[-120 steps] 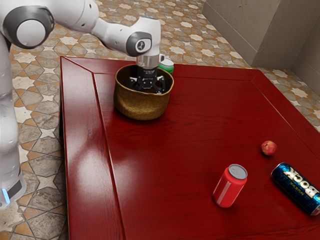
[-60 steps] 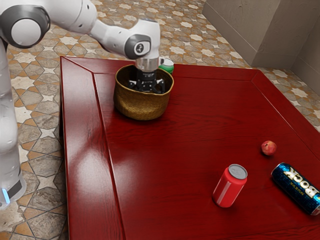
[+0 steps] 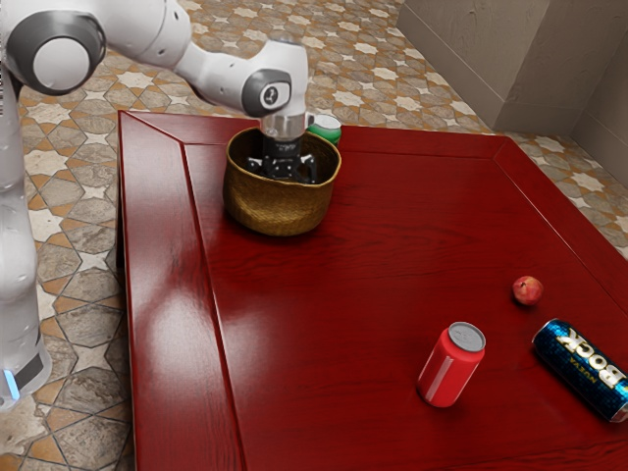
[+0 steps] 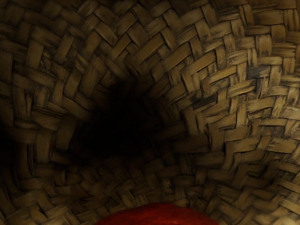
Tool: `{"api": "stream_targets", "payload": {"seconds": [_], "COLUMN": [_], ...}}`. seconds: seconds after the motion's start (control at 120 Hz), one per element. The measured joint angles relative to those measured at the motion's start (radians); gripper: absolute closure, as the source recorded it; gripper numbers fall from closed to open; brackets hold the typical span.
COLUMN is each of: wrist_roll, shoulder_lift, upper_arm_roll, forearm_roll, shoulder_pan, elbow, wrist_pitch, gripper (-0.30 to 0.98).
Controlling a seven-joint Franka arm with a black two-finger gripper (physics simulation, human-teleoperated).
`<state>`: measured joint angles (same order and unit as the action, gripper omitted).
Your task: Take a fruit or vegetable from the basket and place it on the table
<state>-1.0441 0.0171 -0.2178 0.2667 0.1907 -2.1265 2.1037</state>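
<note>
Red fruit (image 4: pixel 157 216) — by claw (image 3: pixel 284 174) (in basket (image 3: pixel 279 210))

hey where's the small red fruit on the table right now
The small red fruit sits on the table toward the exterior view's right, just beyond the blue can lying on its side, well away from the basket.
</note>
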Motion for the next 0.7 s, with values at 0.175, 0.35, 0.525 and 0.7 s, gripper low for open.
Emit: {"api": "stream_targets", "payload": {"seconds": [0.175,0.35,0.525,0.7], "wrist_roll": [-0.001,-0.002,-0.004,-0.004], "shoulder_lift": [-0.016,-0.015,-0.010,-0.006], "upper_arm_roll": [0.002,0.002,0.001,0.000], "forearm_roll": [0.009,0.012,0.012,0.016], "shoulder_pan": [0.004,0.018,0.022,0.023], "elbow": [0.000,0.002,0.002,0.003], "wrist_pitch": [0.009,0.014,0.016,0.017], "gripper": [-0.01,0.12,0.21,0.13]}}
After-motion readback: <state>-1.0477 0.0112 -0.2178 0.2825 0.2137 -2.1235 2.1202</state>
